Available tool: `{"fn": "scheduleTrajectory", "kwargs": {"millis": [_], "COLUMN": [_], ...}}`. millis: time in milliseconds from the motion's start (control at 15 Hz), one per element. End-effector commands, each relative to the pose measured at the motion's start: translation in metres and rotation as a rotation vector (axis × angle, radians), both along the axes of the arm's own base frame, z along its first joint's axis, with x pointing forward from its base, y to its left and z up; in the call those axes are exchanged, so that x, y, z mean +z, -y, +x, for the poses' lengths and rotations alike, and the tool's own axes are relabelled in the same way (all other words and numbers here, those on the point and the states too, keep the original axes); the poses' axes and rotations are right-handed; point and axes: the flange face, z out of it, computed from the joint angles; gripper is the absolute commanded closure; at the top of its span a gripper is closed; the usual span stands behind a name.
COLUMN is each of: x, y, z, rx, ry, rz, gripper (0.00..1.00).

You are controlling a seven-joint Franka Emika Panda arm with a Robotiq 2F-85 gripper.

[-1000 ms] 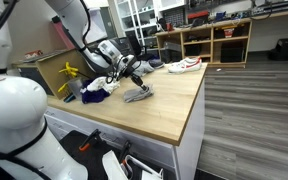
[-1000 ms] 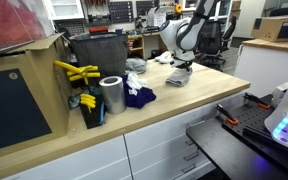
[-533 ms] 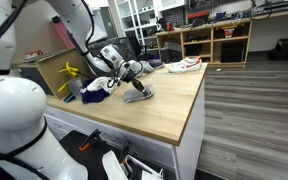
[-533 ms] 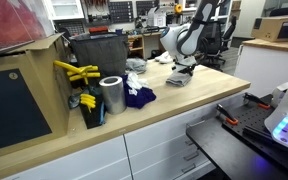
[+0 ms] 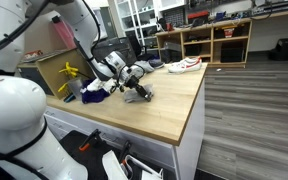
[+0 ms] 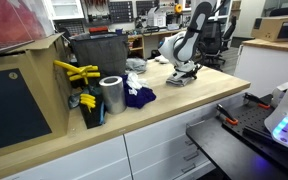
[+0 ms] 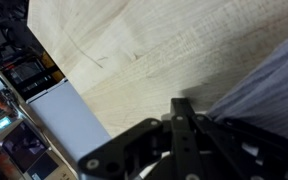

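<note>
One gripper [image 5: 135, 89], down low at the grey cloth [image 5: 144, 97] on the table [image 5: 172, 108]. In the wrist view the gripper [image 7: 180, 128] is a dark linkage filling the bottom edge, and its tips meet the cloth right at the fold edge. The fingers are closed. The grey cloth [image 7: 271, 85] lies to the right of the tips in that view, touching them, with fine ribbing running diagonally. It looks soft, thin and limp. In an exterior view the gripper [image 6: 185, 71] sits on top of the cloth [image 6: 179, 80], a small flat rumpled patch whose long side runs roughly along the table's length. The table [image 7: 149, 45] is pale wood grain, smooth and matte, with a white panel below its edge. Further out: a dark blue cloth [image 6: 137, 97] in a bunched heap, a shiny metal cylinder [image 6: 111, 95] standing upright, yellow tools [image 6: 76, 72] beside a black bin [image 6: 97, 50], and a white shoe with red trim [image 5: 187, 65] at the far end, well apart from the gripper.
</note>
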Motion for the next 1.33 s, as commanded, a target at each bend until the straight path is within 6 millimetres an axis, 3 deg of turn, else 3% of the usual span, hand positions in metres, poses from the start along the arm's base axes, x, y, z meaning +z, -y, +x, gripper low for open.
{"fn": "scheduleTrajectory", "kwargs": {"millis": [0,400,600,800,1267], "x": [0.026,0.108,0.133,0.124,0.067], "y": [-0.013,-0.044,-0.05,-0.039,-0.004], "z": [0.007,0.013,0.025,0.036,0.043], "rx": [0.017,0.114,0.134,0.099,0.036], "ry": [0.03,0.09,0.11,0.108,0.104], "rz": [0.004,0.104,0.128,0.121,0.104], "gripper": [1.0,1.0,1.0,1.0,1.0]}}
